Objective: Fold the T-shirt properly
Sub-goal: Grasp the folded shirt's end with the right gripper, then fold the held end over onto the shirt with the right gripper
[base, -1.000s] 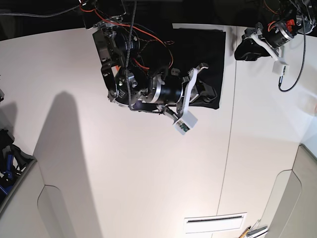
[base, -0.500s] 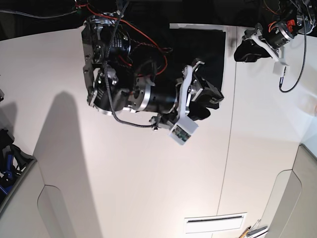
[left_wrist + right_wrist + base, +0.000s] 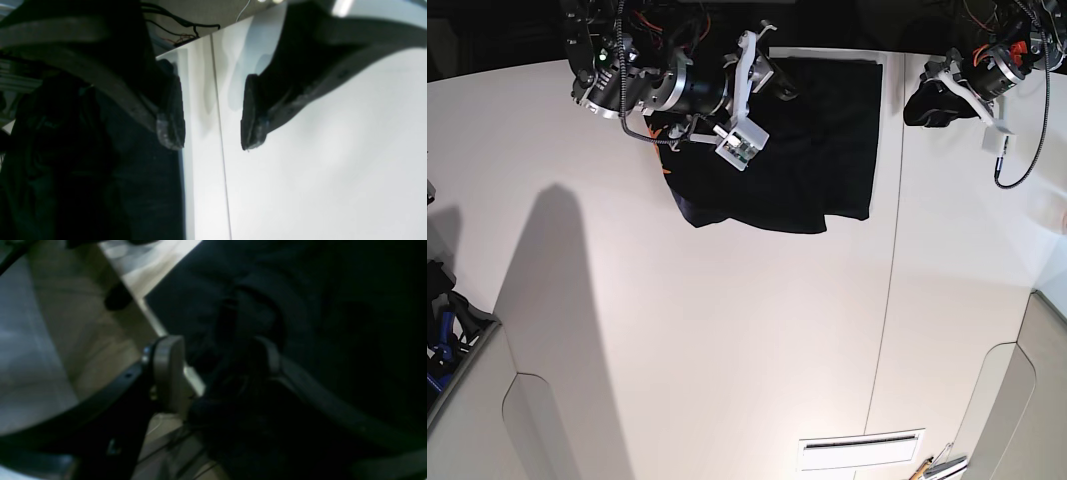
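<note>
Nearest the base camera, along the bottom edge, a white slotted panel (image 3: 860, 450) lies flat on the white table (image 3: 727, 350), and a dark blue-and-black object (image 3: 442, 325) sits at the left edge beside a grey raised surface. A thin seam (image 3: 889, 280) runs up the tabletop, splitting it into 2 panels.

Farther up, the T-shirt (image 3: 812, 150) lies on the table as a black, roughly rectangular bundle just left of the seam — its lower edge is uneven, with a rounded fold at the lower left and a squarer corner at the lower right.

At the far edge, the right gripper (image 3: 772, 75) sits over the shirt's upper left part, its white camera module hanging just below the wrist. In the right wrist view the 2 fingers stand apart with bunched black cloth (image 3: 233, 380) between them; the pale pad (image 3: 168, 373) shows a gap to the fabric, and the picture is too dark to tell whether the jaws are pinching the cloth.

At the far right, the left gripper (image 3: 927, 100) hovers beyond the seam, clear of the shirt. Its wrist view shows the jaws parted and empty — the 2 dark fingertips (image 3: 171, 130) frame bare table and the seam, with the shirt's edge (image 3: 146, 186) just beside the left-hand tip.
</note>
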`<state>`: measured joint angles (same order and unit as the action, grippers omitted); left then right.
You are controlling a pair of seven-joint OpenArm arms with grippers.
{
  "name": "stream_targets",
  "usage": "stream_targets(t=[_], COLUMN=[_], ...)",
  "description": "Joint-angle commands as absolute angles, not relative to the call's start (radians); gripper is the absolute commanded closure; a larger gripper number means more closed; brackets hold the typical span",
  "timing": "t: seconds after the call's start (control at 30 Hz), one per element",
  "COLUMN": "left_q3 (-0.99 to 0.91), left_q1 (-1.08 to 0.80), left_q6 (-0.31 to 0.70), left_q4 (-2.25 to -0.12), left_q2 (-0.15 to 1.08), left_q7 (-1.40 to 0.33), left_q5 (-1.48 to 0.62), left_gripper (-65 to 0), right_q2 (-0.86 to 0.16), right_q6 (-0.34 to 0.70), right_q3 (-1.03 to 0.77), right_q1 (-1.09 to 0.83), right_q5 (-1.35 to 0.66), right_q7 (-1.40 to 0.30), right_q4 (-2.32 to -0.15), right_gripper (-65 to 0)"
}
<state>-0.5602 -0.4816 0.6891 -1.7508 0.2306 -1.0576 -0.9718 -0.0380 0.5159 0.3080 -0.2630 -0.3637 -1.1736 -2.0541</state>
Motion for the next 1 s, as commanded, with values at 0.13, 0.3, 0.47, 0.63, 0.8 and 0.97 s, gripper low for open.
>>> stream_targets(t=[0.13, 0.3, 0.47, 0.63, 0.8, 0.97], left_q3=[-0.565, -0.565, -0.565, -0.565, -0.565, -0.565], left_q1=[-0.482, -0.482, -0.482, -0.482, -0.482, -0.482], left_q6=[0.698, 0.698, 0.698, 0.698, 0.698, 0.698], left_q4=[-1.764, -1.764, -1.764, -1.764, -1.764, -1.764], left_q2=[0.242, 0.242, 0.242, 0.242, 0.242, 0.241], left_q7=[-1.044, -1.044, -1.044, -1.044, -1.044, -1.044], left_q5=[-1.011, -1.014, -1.013, -1.013, -1.013, -1.013], left_gripper=[-30.1, -30.1, -30.1, -30.1, -30.1, -30.1], right_q2=[-0.035, -0.034, -0.033, -0.022, 0.020, 0.027], right_q6=[0.518, 0.494, 0.494, 0.449, 0.384, 0.373], right_q3=[0.310, 0.313, 0.370, 0.451, 0.467, 0.467], right_q1=[-0.261, -0.261, -0.261, -0.255, -0.252, -0.212], right_q5=[-0.366, -0.329, -0.328, -0.255, -0.149, -0.147], right_q7=[-1.126, -1.071, -1.050, -1.043, -1.043, -1.044], right_q4=[-2.070, -2.012, -1.919, -1.884, -1.871, -1.871], right_gripper=[-31.7, -38.9, -39.6, -39.6, -39.4, -8.2])
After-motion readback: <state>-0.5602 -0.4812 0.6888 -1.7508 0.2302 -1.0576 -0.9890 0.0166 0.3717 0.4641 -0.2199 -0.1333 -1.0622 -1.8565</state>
